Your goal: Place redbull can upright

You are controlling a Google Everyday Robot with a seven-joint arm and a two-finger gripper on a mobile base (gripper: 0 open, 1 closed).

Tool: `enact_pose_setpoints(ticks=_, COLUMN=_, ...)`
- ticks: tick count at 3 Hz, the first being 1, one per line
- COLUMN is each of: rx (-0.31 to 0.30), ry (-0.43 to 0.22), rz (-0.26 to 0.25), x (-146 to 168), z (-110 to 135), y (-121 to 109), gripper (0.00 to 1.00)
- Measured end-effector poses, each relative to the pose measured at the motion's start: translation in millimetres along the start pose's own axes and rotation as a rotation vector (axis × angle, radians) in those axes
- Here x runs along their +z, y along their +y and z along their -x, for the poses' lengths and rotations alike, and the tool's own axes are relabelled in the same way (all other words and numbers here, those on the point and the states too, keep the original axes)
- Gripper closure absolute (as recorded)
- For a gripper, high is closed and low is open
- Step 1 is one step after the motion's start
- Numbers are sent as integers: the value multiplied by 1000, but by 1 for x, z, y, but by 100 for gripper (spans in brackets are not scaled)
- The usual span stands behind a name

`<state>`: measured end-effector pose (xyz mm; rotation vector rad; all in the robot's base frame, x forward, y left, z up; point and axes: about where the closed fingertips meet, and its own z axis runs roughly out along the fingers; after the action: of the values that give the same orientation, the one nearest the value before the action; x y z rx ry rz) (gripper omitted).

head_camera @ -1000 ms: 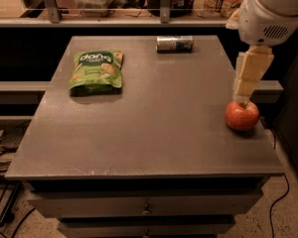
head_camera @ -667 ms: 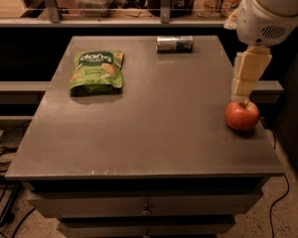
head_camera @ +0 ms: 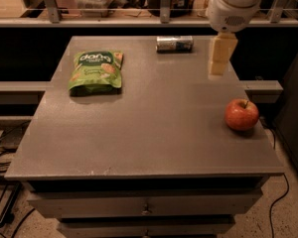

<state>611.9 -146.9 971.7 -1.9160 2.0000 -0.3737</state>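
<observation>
Redbull can (head_camera: 174, 44): down on its side near the far edge of the table (head_camera: 154, 138), long axis left-right, shiny silver ends out to either side, dark band across the body. Not upright, so task not yet done. No print readable on it.

Gripper (head_camera: 218, 69): hanging above the far right part of the table, just right of the can and apart from it, pointing down from the white wrist housing (head_camera: 232, 9). Touching neither the can nor anything else. Nothing seen in it. Open or closed: cannot tell from this angle.

Likely reason for that spot: moving toward the can's right end, ready for a reach across and down. Judgement only. Probably calls for a grasp across the slim body, then a quarter turn to stand it on one end. Round body on a flat top, so prone to rolling if nudged.

Green snack bag (head_camera: 96, 71): flat on the far left part, well apart from the can, out of the way. White lettering reading "dang"; smaller print beneath too small to read.

Apple (head_camera: 242, 114): red, stem up, near the right edge, nearer the camera than the gripper, well apart from the can.

Below the tabletop: drawer front with small knob (head_camera: 146, 209). Cables (head_camera: 2, 150) on the floor at left.
</observation>
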Motion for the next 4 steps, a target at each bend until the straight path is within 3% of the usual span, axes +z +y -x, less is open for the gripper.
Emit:
enact_pose_setpoints(ticks=3, rx=-51, ry=15, rz=-40, x=73, z=26, y=-89, gripper=0)
enact_pose_setpoints(ticks=4, rx=-44, ry=11, rz=-48, x=74, z=26, y=-94, gripper=0)
